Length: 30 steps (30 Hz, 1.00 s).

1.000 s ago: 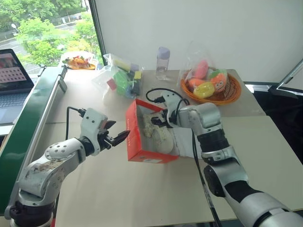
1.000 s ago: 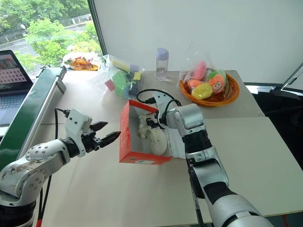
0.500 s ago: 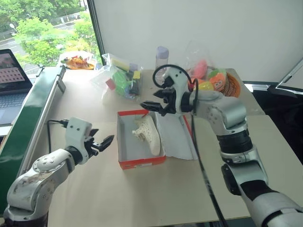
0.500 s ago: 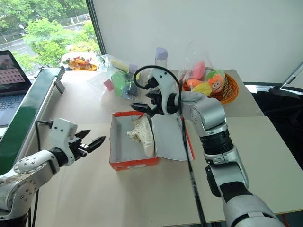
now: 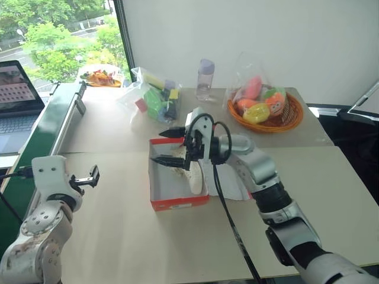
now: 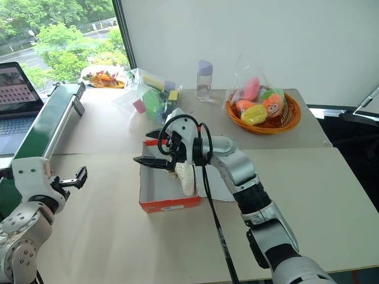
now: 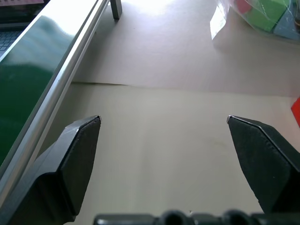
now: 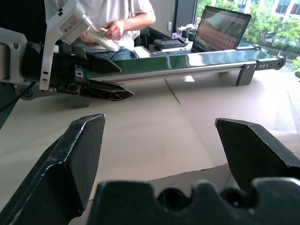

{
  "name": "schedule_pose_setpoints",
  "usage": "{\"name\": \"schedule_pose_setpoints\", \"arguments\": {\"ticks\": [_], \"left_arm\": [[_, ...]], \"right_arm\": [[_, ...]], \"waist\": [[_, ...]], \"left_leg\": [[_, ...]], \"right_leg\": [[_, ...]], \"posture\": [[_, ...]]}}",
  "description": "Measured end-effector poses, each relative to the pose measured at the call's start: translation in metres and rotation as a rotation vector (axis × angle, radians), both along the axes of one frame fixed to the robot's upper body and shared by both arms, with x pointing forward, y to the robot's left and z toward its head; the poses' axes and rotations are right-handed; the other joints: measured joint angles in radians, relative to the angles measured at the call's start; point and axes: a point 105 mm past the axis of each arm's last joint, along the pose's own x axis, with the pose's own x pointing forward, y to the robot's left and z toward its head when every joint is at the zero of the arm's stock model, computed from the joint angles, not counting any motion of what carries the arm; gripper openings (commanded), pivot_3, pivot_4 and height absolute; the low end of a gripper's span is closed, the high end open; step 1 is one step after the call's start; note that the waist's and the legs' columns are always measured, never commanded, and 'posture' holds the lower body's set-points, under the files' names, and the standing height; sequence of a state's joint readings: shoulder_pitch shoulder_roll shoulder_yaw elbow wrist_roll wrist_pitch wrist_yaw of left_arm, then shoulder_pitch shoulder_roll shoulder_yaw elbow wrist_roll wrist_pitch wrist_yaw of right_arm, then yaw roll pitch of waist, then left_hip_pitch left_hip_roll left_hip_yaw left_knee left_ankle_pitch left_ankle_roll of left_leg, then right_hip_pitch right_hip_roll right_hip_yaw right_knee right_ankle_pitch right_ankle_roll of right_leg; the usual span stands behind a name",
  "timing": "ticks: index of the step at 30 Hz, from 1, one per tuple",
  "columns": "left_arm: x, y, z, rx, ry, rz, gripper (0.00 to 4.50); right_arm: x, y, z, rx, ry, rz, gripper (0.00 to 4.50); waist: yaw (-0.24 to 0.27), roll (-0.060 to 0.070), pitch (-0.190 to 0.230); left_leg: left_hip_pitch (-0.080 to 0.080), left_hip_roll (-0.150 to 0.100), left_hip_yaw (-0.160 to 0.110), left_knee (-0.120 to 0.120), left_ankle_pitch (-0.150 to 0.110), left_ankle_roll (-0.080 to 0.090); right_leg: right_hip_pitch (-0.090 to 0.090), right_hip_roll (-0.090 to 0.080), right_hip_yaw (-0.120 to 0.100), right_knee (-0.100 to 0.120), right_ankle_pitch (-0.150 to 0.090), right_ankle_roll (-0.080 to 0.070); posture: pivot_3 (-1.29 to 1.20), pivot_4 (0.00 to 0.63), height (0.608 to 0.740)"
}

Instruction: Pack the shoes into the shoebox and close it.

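The red-orange shoebox [image 5: 177,204] lies open on the table, its white-lined lid [image 5: 237,188] flat to the right. One cream shoe [image 5: 195,175] rests inside along the right wall. My right gripper [image 5: 166,147] hovers open over the box's back left corner, pointing left, with nothing between its fingers; the right wrist view [image 8: 159,121] shows the same. My left gripper [image 5: 90,176] is open and empty well to the left of the box, also wide apart in the left wrist view [image 7: 163,119]. In the right wrist view a person holds a second cream shoe [image 8: 102,37].
A green conveyor [image 5: 44,133] runs along the table's left edge, with a laptop [image 5: 16,97] beyond it. At the back stand a bag of coloured blocks [image 5: 155,100], a bottle [image 5: 205,78] and an orange basket of toys [image 5: 265,106]. Bare table lies in front.
The box, tipped on its side a second ago, now lies flat. My left gripper drew back to the left and opened wider. My right gripper left the box and turned to point left.
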<state>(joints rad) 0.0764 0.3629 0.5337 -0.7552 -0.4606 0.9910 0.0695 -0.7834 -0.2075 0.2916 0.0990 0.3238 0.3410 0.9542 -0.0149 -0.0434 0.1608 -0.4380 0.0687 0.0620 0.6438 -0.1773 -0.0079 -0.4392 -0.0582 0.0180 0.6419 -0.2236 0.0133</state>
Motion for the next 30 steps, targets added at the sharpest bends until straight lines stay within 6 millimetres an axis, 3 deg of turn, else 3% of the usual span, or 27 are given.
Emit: {"name": "schedule_pose_setpoints", "arguments": {"ticks": [9,16,22,26,30], "left_arm": [[-0.032,0.039,0.001,0.067,-0.013,0.191,4.48],[-0.052,0.056,-0.002,0.097,-0.006,0.264,4.48],[-0.052,0.06,-0.005,0.11,-0.011,0.266,4.48],[-0.038,0.061,-0.013,0.092,0.009,0.243,4.48],[-0.027,0.064,-0.007,0.107,-0.01,0.226,4.48]], "right_arm": [[-0.011,0.006,-0.006,0.022,0.063,0.118,4.5],[-0.007,0.013,-0.015,0.037,0.122,0.118,4.5],[-0.002,0.025,-0.019,0.042,0.12,0.095,4.5],[0.004,0.034,-0.021,0.024,0.075,0.064,4.5],[0.006,0.033,-0.025,0.001,0.067,0.046,4.5]], "waist": [[-0.003,0.0,0.0],[-0.003,0.0,0.0],[-0.004,0.0,0.0],[-0.003,0.0,0.0],[-0.003,0.0,0.0]], "left_leg": [[0.001,0.0,0.0,0.0,0.0,0.0],[0.001,0.0,0.0,0.0,0.0,0.0],[0.001,0.0,0.0,0.0,0.0,0.0],[0.001,0.0,0.0,0.0,0.0,0.0],[0.001,0.0,0.001,0.0,0.0,-0.001]], "right_leg": [[0.0,0.0,0.0,0.001,0.0,-0.001],[0.0,-0.001,-0.001,0.001,0.0,-0.001],[-0.001,-0.001,-0.001,0.001,0.0,-0.002],[-0.001,-0.001,-0.002,0.001,0.0,-0.002],[-0.001,-0.002,-0.002,0.001,0.0,-0.002]], "posture": [[0.0,0.15,0.74],[0.0,0.15,0.74],[0.0,0.15,0.74],[0.0,0.15,0.74],[0.0,0.15,0.74]]}}
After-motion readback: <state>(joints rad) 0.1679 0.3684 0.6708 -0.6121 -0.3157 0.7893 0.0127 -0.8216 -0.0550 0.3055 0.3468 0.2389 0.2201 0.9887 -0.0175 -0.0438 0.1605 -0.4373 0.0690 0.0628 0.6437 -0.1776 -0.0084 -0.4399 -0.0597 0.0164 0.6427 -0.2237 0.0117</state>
